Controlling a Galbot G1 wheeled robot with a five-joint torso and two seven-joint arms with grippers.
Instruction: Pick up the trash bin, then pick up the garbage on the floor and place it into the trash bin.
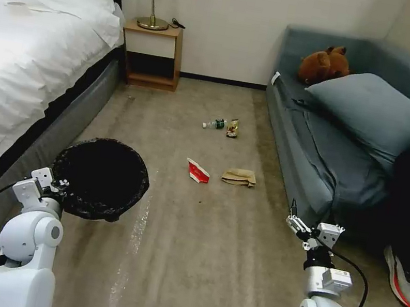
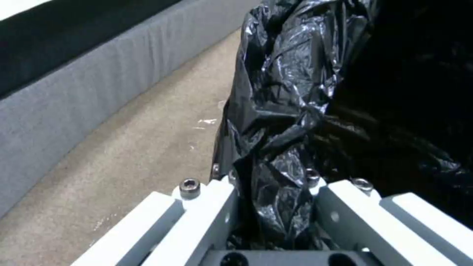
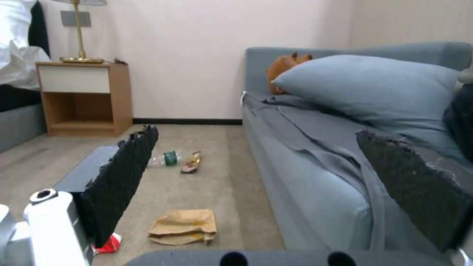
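The left claw (image 1: 55,185) is clenched on the near-left rim of the trash bin (image 1: 100,178), its white fingers (image 2: 217,207) pinching the crinkly black bag (image 2: 286,122) that lines it, with the bin held up at the near left beside the bed (image 1: 15,64). The right claw (image 1: 294,222) hangs released at the near right by the blue sofa (image 1: 319,157), its dark pads (image 3: 123,173) spread wide with nothing between them. On the carpet ahead lie the red-and-white wrapper (image 1: 197,171) and, just to its right, the crumpled brown paper bag (image 1: 239,177); farther off are the small clear bottle (image 1: 214,123) and the dark-gold snack wrapper (image 1: 233,128), side by side.
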